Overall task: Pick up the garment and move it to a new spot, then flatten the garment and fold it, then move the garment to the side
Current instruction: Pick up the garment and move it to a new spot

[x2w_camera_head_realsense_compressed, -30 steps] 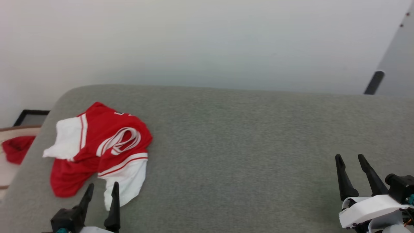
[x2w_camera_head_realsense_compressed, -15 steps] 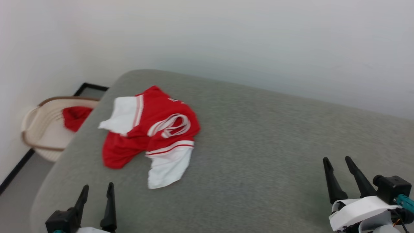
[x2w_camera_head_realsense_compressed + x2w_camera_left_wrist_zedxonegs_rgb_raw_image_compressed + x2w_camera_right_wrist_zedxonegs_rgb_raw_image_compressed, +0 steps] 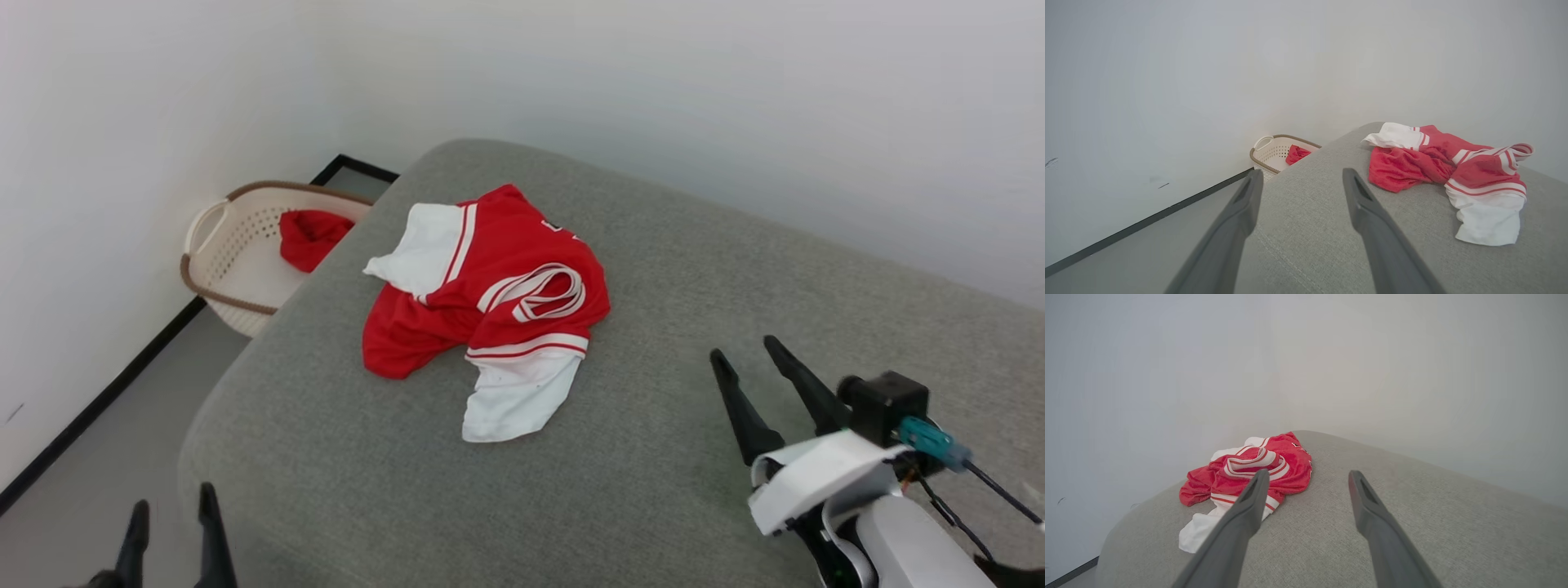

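Observation:
The garment, a red jersey with white sleeves and striped trim, lies crumpled near the far left end of the grey cushioned surface. It also shows as the garment and the garment in the wrist views. My left gripper stands open at the lower left, beyond the cushion's near corner, well short of the jersey. Over the cushion at the lower right, my right gripper is open and empty, to the right of the jersey.
A cream laundry basket with a red cloth in it stands on the floor by the wall, left of the cushion. White walls close the corner behind. A black skirting strip runs along the floor at left.
The head camera has swung left, so the whole picture shifted right and the basket and floor came into view. The garment lies as before. Both grippers stay open.

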You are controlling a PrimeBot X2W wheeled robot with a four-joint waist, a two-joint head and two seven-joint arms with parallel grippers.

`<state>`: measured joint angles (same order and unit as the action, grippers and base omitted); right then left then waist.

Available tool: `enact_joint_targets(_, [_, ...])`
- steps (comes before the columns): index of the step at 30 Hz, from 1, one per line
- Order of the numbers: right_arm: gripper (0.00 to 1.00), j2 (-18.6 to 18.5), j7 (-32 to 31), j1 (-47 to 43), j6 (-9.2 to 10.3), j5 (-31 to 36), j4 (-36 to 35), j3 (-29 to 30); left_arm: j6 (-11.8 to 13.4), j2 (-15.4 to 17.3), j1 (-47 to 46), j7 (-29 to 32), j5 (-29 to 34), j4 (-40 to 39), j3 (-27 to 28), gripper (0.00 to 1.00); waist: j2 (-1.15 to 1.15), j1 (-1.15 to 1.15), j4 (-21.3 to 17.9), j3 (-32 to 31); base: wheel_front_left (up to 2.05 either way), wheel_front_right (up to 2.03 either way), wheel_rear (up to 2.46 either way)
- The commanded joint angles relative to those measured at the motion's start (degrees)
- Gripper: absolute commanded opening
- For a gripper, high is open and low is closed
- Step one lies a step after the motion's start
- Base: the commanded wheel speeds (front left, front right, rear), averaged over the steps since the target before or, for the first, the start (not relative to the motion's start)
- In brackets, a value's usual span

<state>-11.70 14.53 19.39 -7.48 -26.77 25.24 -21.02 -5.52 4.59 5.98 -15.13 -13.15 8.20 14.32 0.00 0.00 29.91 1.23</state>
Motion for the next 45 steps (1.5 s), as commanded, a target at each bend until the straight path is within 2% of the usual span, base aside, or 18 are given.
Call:
enact_joint_targets(1, [1.00, -0.26, 0.05, 1.33, -0.02, -0.59, 0.70, -1.18, 0.42, -0.38, 0.78, -0.03, -0.29, -0.95, 0.70, 1.00, 0.00, 0.00, 0.99, 1.03, 0.00, 0.00, 0.00])
enact_joint_targets(6, [1.00, -0.62, 0.43, 4.16, -0.02, -2.90, 2.97, -4.76, 0.59, -1.20, 2.45, -0.03, -0.67, -3.41, 2.07, 1.00, 0.00, 0.00, 1.24, 1.22, -0.03, -0.03, -0.03])
enact_joint_targets(12, [1.00, -1.28, 0.69, 5.32, -0.02, -4.55, 4.41, -6.43, 0.81, -1.55, 3.41, -0.03, -0.38, -4.74, 1.87, 1.00, 0.00, 0.00, 1.12, 0.88, -0.04, -0.04, -0.04])
enact_joint_targets(23, [1.00, -1.26, 0.72, 2.70, -0.02, -4.52, 2.51, -4.31, -0.45, -1.41, 0.50, -0.03, 0.20, -3.23, -0.99, 1.00, 0.00, 0.00, 0.48, 0.59, 0.00, 0.00, 0.00])
enact_joint_targets(30, [1.00, -1.15, 0.72, -1.80, -0.02, -1.47, -0.81, -0.78, -1.83, 4.36, -11.51, 2.03, 1.05, 3.15, -9.38, 1.00, 0.00, 0.00, -0.85, 0.81, 0.00, 0.00, 0.00])
enact_joint_targets(37, [1.00, -1.03, 0.70, 0.14, 0.00, 1.38, -3.82, -1.77, -1.99, 11.80, -27.94, 3.77, -2.76, 13.32, -18.27, 1.00, 0.00, 0.00, -9.60, 6.56, 0.00, 0.00, 0.00])
enact_joint_targets(45, [1.00, -1.77, 0.64, 3.88, -0.01, 1.62, -5.16, -2.31, -1.93, 19.16, -45.84, 7.34, -12.24, 28.55, -29.95, 1.00, 0.00, 0.00, -17.50, 11.76, 0.00, 0.00, 0.00])
